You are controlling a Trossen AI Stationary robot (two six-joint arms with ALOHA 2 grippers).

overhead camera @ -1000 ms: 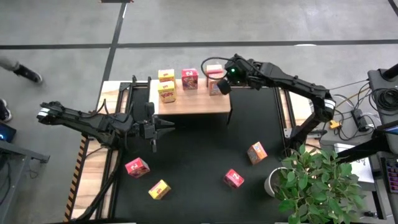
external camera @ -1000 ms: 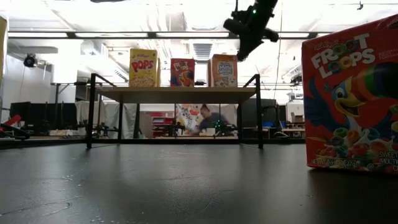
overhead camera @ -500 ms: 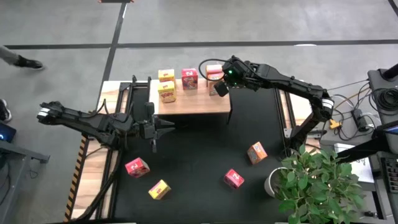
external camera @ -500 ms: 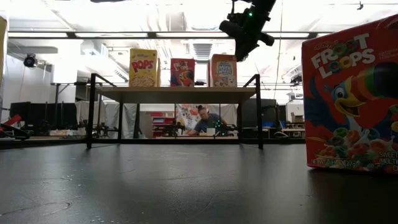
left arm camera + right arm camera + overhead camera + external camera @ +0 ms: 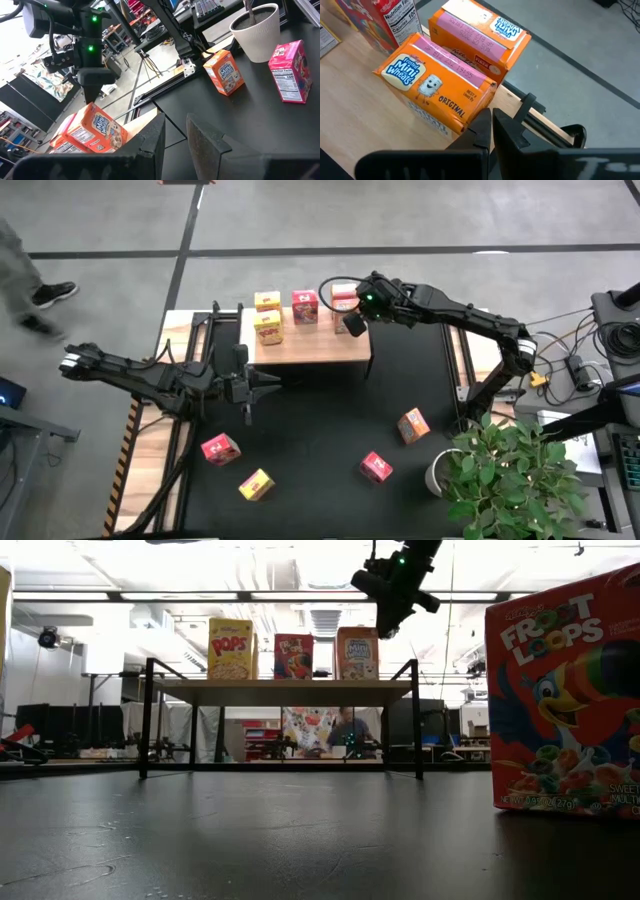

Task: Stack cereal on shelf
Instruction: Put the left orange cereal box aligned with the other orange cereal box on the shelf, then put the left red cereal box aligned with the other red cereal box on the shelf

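Observation:
The wooden shelf (image 5: pixel 310 343) carries two yellow boxes (image 5: pixel 267 327), one pink-red box (image 5: pixel 305 307) and two orange boxes at its right end. My right gripper (image 5: pixel 491 122) is shut, its tips at the top right corner of the nearer orange box (image 5: pixel 434 90), with the second orange box (image 5: pixel 480 35) behind. On the mat lie a pink-red box (image 5: pixel 220 448), a yellow box (image 5: pixel 257 484), another pink-red box (image 5: pixel 376 467) and an orange box (image 5: pixel 413 425). My left gripper (image 5: pixel 268 380) waits open, near the shelf's front left corner. My right gripper's shut fingertips (image 5: pixel 485 120) stand at the nearer orange box's top corner (image 5: pixel 487 92), slanting down from the table's right. I cannot tell whether they touch it. The box stands upright on the shelf.
A potted plant (image 5: pixel 510 470) in a white pot stands at the mat's right near corner. A Froot Loops box (image 5: pixel 565 700) sits close to the low camera. A person (image 5: pixel 30 270) passes on the floor beyond the table's left side.
My right gripper has edged toward the table's left and slightly down above the shelf's right end, staying shut. The person on the floor has walked along the table's left side.

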